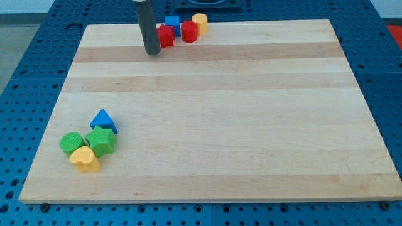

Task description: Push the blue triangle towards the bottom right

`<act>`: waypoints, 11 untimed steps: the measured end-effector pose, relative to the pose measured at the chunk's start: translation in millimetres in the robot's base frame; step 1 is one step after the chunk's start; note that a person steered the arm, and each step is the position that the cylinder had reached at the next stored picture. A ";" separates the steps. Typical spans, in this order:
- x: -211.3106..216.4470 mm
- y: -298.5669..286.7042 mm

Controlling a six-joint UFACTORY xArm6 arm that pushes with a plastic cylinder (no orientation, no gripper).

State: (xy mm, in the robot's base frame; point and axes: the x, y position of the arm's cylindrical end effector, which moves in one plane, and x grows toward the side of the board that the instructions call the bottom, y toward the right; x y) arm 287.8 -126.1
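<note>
The arm carries no claw, so there is no claw state to record; it ends in a dark rod. My tip [152,53] rests on the wooden desk [213,125] near its top edge, at about 11 o'clock from the desk's centre.

Just beside the tip, at its 1 o'clock, lies a red block [166,36], shape unclear. Beyond it sit a blue block [172,24], a red cylinder [190,31] and a yellow block [200,22], close together.

The blue triangle [103,120] lies well apart from the tip, at about 8 o'clock from the desk's centre. Touching it at its 6 o'clock is a green star-like block [100,140]. A green cylinder [71,142] lies at the star's 9 o'clock, and a yellow heart [85,159] at its 7 o'clock.
</note>
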 end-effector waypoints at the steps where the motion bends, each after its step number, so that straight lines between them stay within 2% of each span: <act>1: 0.0 -10.8; 3: 0.1 -82.3; 4: 22.7 -110.6; 6: 140.5 -174.3; 7: 161.3 -162.0; 8: 165.8 -105.3; 9: 188.9 -120.5; 10: 206.8 -103.2; 11: 219.1 -39.9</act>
State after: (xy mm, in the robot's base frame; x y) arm 506.9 -165.9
